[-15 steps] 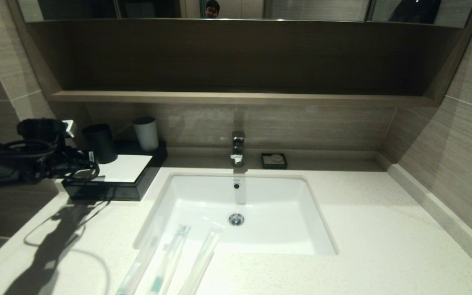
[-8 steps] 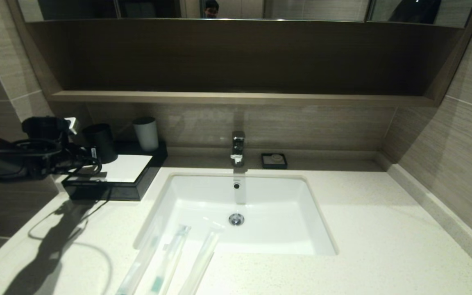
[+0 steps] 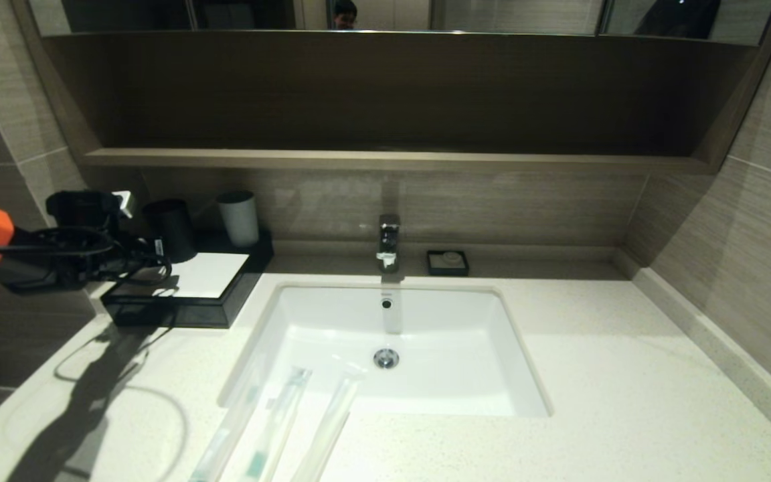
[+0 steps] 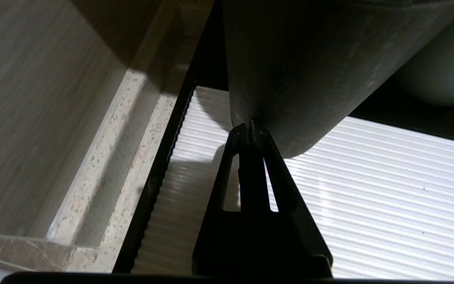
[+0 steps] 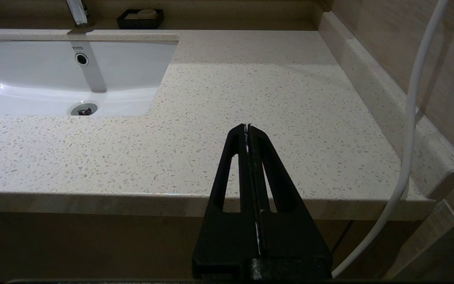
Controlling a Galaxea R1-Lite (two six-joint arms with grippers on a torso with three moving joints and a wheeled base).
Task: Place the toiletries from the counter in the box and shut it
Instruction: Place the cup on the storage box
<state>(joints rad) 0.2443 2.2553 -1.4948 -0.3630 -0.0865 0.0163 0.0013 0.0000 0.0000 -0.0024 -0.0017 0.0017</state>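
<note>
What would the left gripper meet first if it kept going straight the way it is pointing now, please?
Most likely the dark grey cup. The left gripper, fingers shut, points straight at its wall above the box's white top panel. The tips look very close to the cup, perhaps touching; depth is unclear.

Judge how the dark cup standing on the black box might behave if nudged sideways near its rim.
The dark cup is tall and narrow, so it would probably tip rather than slide. Its round wall suggests rolling afterwards. The left gripper, shut, is right at it.

Box left of sink; packets on counter w/ ends over sink.
</note>
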